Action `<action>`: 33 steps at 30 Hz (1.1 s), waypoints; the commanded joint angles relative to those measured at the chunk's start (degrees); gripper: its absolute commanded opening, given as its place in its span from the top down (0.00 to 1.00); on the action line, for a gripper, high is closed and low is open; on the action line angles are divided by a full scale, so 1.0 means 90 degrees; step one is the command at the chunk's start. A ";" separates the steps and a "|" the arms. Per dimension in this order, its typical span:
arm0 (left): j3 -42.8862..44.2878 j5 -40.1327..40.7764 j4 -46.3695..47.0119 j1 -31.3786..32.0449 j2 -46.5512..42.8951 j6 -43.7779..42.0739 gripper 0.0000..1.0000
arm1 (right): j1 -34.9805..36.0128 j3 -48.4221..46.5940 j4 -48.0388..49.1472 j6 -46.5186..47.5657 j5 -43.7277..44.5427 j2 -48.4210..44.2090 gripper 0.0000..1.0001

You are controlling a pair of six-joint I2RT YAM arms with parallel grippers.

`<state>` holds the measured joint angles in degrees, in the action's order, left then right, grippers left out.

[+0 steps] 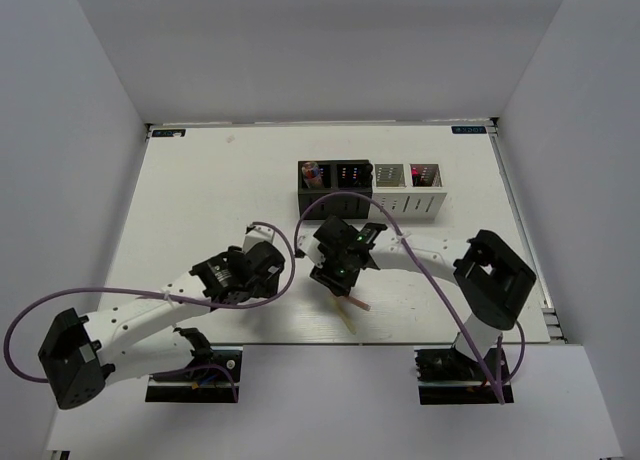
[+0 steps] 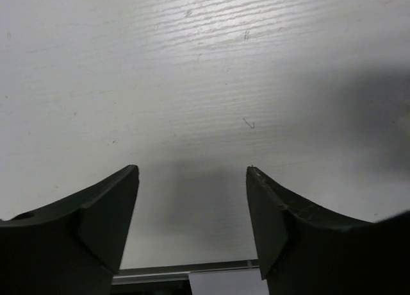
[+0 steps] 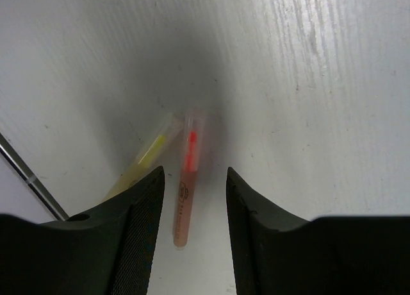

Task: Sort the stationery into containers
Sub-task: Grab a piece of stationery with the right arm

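Two thin sticks lie on the white table (image 1: 200,210) near its front edge. In the right wrist view the pink stick (image 3: 186,192) lies between the open fingers of my right gripper (image 3: 195,173), untouched by either. The yellowish-tan stick (image 3: 150,154) lies angled beside it, partly hidden behind the left finger. From above, the right gripper (image 1: 330,280) hangs over the sticks (image 1: 350,307). To its left my left gripper (image 1: 265,278) points down at the bare table, open (image 2: 192,170) and holding nothing. The containers (image 1: 368,188) stand in a row behind, two black and two white.
The leftmost black bin (image 1: 312,175) holds some coloured items. Purple cables (image 1: 400,242) loop over both arms. The table's front edge (image 2: 186,270) runs just under the left gripper. White walls enclose the table on three sides.
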<state>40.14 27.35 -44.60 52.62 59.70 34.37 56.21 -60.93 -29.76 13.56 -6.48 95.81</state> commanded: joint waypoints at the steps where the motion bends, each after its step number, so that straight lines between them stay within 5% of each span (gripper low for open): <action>1: -0.0221 0.0203 -0.0132 -0.0007 -0.0363 0.0214 0.20 | 0.0132 -0.0213 0.0094 -0.0140 0.0241 0.0174 0.53; 4: -0.0377 0.0213 -0.0171 -0.0017 -0.0646 0.0243 0.11 | 0.0190 -0.0223 0.0113 -0.0130 0.0329 0.0262 0.53; 16: -0.0642 0.0125 -0.0191 -0.0007 -0.1018 0.0341 0.07 | 0.0161 -0.0018 0.0259 -0.0081 0.0359 0.0653 0.58; 20: -0.0632 0.0144 -0.0230 -0.0007 -0.1174 0.0341 0.06 | 0.0181 0.0274 0.0376 0.0016 0.0524 0.0731 0.64; 30: -0.0661 -0.0002 -0.0005 0.0042 -0.1155 0.0400 0.06 | 0.0171 0.0832 0.0640 0.0280 0.1374 0.0712 0.99; 33: -0.0690 -0.0012 0.0053 0.0100 -0.1106 0.0448 0.06 | 0.0151 0.0832 0.0680 0.0329 0.1589 0.0761 1.00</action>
<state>34.26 27.59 -45.63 52.90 49.63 37.43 58.06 -57.39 -22.57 14.41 1.15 98.21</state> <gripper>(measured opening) 0.940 0.132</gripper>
